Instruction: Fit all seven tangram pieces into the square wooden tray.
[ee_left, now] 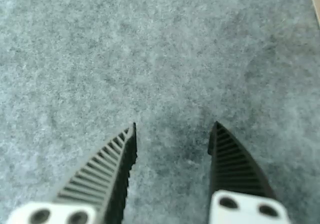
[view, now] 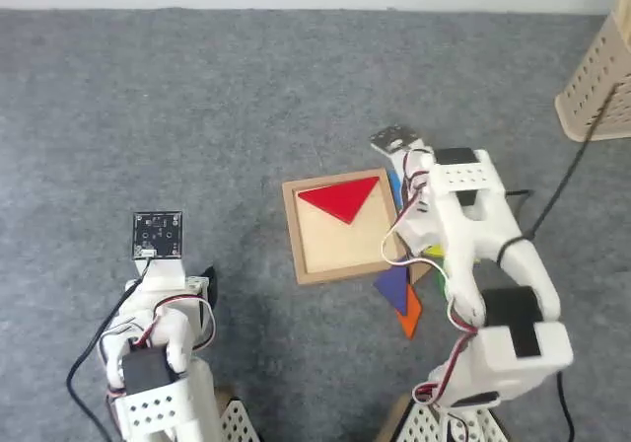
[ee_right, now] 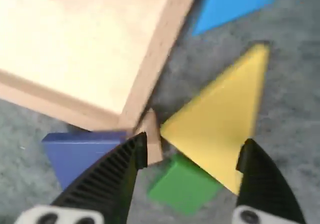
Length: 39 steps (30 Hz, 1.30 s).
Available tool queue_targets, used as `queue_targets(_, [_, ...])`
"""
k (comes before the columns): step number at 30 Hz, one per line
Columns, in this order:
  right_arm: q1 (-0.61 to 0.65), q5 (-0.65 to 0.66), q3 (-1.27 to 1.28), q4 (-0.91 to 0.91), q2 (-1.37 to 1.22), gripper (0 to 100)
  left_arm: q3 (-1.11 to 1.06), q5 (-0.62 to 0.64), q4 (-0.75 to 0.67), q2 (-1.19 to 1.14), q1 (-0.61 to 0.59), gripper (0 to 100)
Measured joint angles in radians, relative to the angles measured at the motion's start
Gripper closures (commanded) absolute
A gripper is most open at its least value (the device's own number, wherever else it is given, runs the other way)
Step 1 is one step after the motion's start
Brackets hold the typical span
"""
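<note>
Far right corner of the grey carpet-like desk [view: 246,97]: a beige perforated plastic basket [view: 597,79], well apart from everything else.

Near the middle, lying flat and slightly turned: the square wooden tray [view: 340,247]. Inside it, a single large red triangle [view: 341,200] tucked against the far rim, bare wood around it.

Crowded outside the tray's right side and near right corner: the other pieces.
- Just beside the right rim, a light blue flat piece [ee_right: 232,1], its shape partly cut off.
- At the near right corner, a dark blue triangle [ee_right: 80,151], close against the rim.
- Just beside that, toward the robot, an orange triangle [view: 409,312].
- Between these and the light blue piece, a yellow triangle [ee_right: 220,116] with a green square block [ee_right: 182,186] against its edge.
- By the tray corner, a small tan wooden bit [ee_right: 153,140], kind unclear.

Seen from above, mostly hidden under the white right arm [view: 483,230], with yellow and green peeping out as slivers.

Right claw [ee_right: 195,141]: spread wide over the yellow triangle, gripping nothing. One finger by the tray corner and the dark blue triangle, the other past the yellow triangle's outer edge.

Left claw [ee_left: 172,129]: likewise parted and empty, above bare desk, well apart from the tray. White left arm [view: 158,358] folded back by the desk's near edge.
</note>
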<state>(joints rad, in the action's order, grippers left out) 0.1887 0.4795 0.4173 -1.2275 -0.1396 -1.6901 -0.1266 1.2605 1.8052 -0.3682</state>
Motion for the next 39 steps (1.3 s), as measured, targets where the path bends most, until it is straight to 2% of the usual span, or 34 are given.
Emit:
queue_targets(11, [0.006,0.006,-0.077,0.008,-0.117,66.4,0.0,0.0,0.0,0.0,0.0,77])
queue_targets(18, [-0.003,-0.009,-0.083,0.038,-0.118,76.9,0.0,0.0,0.0,0.0,0.0,77])
queue_targets(34, [-0.034,-0.063,-0.1,0.089,-0.155,75.4,0.0,0.0,0.0,0.0,0.0,77])
queue_targets(39, [-0.04,-0.071,-0.107,0.089,-0.155,86.0,0.0,0.0,0.0,0.0,0.0,77])
